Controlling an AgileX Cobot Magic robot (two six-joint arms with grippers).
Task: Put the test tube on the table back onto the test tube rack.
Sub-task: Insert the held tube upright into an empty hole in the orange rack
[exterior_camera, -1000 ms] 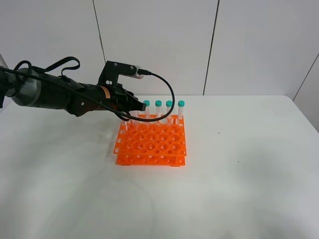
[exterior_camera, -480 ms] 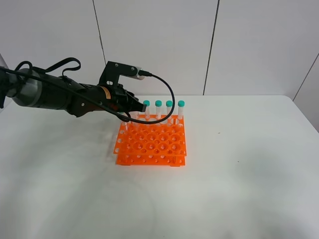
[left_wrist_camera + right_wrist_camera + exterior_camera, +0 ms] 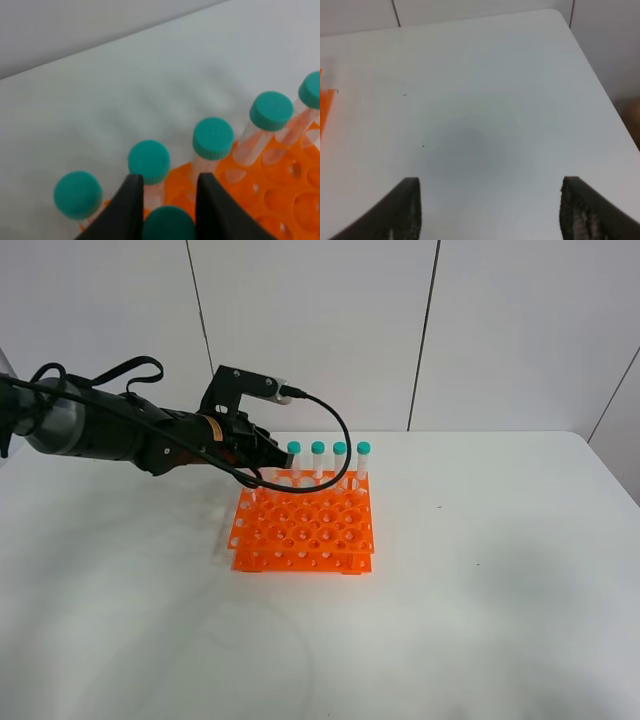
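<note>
The orange test tube rack point(image 3: 305, 530) stands on the white table point(image 3: 480, 590), with teal-capped tubes point(image 3: 340, 450) upright along its back row. My left gripper point(image 3: 268, 462) hovers over the rack's back left corner. In the left wrist view its black fingers point(image 3: 127, 205) close round the teal cap of the test tube point(image 3: 167, 225), held upright just in front of the back-row caps point(image 3: 213, 137); the tube's body is hidden. My right gripper point(image 3: 490, 210) is open and empty above bare table, out of the exterior view.
The rack's front rows point(image 3: 310, 540) hold open holes. White wall panels point(image 3: 320, 330) rise behind the table. The table's rounded right corner point(image 3: 555, 15) and edge show in the right wrist view.
My left gripper has stayed over the rack's back left corner, still holding the tube. The right gripper's earlier position is not shown.
</note>
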